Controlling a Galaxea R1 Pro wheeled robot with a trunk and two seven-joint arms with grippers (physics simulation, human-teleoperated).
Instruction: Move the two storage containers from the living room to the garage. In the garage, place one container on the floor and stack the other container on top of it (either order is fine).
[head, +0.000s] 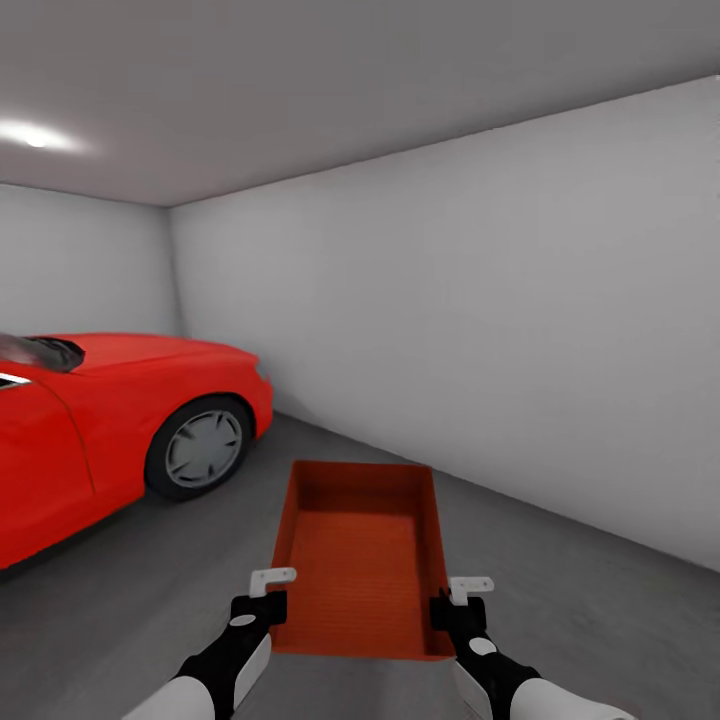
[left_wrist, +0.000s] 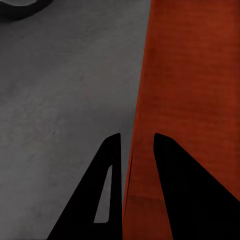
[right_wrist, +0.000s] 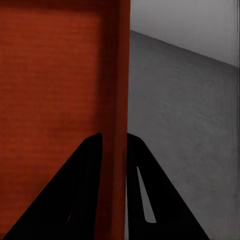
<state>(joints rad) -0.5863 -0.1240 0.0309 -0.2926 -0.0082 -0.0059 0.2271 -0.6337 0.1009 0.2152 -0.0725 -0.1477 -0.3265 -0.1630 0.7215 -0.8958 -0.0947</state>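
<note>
Head view shows 1 bin (head: 362, 560) carried level between both arms in the garage, above the grey floor (head: 600, 620), with the red car (head: 110, 440) to the left and a white wall (head: 500, 320) ahead and to the right. The left gripper (head: 262, 608) pinches the bin's left wall near its near corner; the right gripper (head: 455, 612) pinches the right wall opposite. In the left wrist view the left fingers (left_wrist: 112, 190) straddle the thin orange wall (left_wrist: 135, 165), closed on it; in the right wrist view the right fingers (right_wrist: 90, 190) do the same on their wall (right_wrist: 117, 125).

The step in hand looks like setting this bin down. To do it well, I would lower both arms together and evenly so the bin stays flat, keep it well apart from the car's wheel (head: 200, 448), and release both walls only once the base rests on the floor.

How high the bin hangs above the floor is hard to judge. Its underside is hidden. No 2nd bin sits nested inside this 1. The car's rear is cut off at the frame edge.
</note>
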